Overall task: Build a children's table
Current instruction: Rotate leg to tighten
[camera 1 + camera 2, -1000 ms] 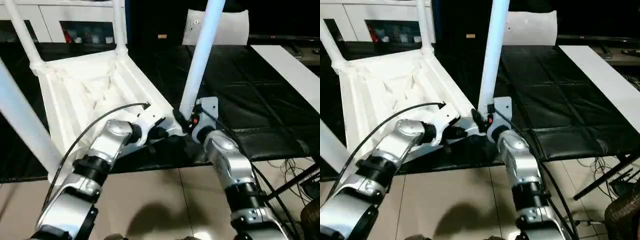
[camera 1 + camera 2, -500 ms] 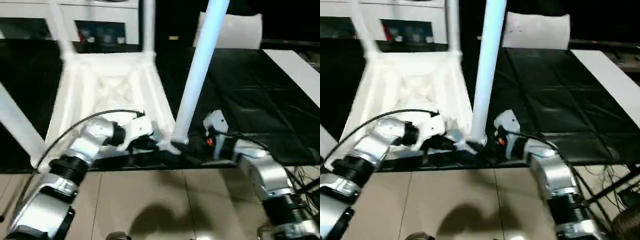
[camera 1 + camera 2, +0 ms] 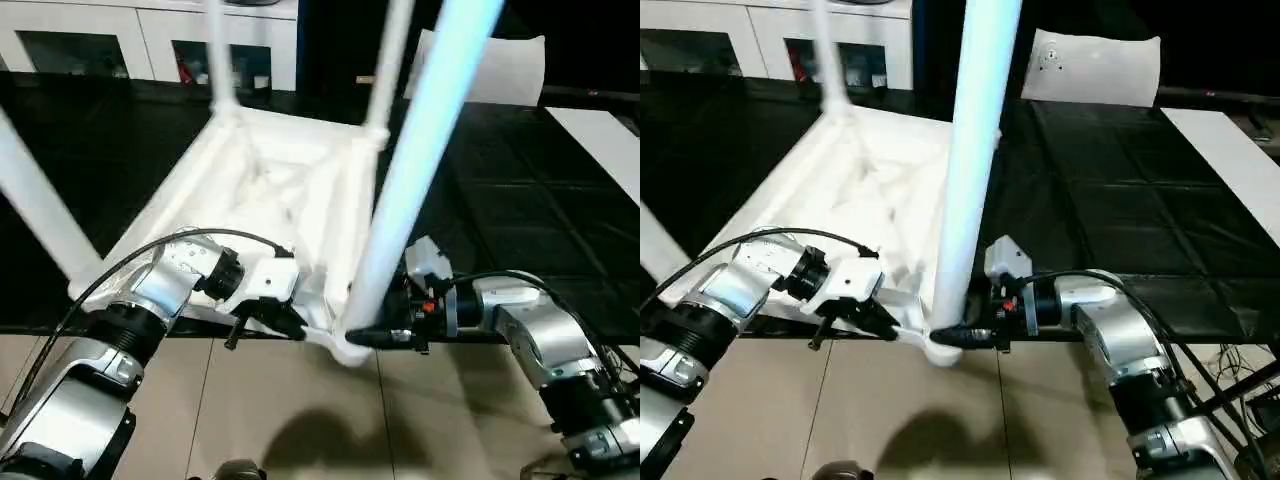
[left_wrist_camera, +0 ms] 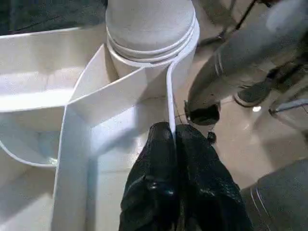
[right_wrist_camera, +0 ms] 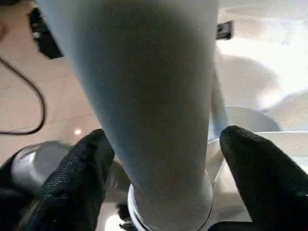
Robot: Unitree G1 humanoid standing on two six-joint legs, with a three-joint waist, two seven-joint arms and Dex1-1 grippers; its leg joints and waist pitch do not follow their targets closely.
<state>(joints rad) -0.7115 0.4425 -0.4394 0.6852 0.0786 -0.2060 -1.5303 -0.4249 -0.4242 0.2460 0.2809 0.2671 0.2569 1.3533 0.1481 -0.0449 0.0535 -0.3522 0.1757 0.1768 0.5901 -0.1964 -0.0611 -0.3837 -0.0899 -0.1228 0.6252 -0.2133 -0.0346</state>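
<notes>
Upturned on the black work surface point(image 3: 520, 220): the children's table point(image 3: 270, 190), ribbed underside up, its near corner jutting over the front edge toward the robot. Rising from that corner's socket, steeply and leaning a little away: the nearest leg point(image 3: 420, 170), long axis close to upright. Straddling the leg's base from the robot's right, jaws spread wide, a black finger point(image 5: 72, 178) on either side, apparently short of any firm clamp: the right gripper point(image 5: 161, 183). Pinched shut on a thin rib of the underside just beside the same socket: the left gripper point(image 4: 174, 159), steadying the top. Nearer the leg, judging by the wrist view: the right arm.
</notes>
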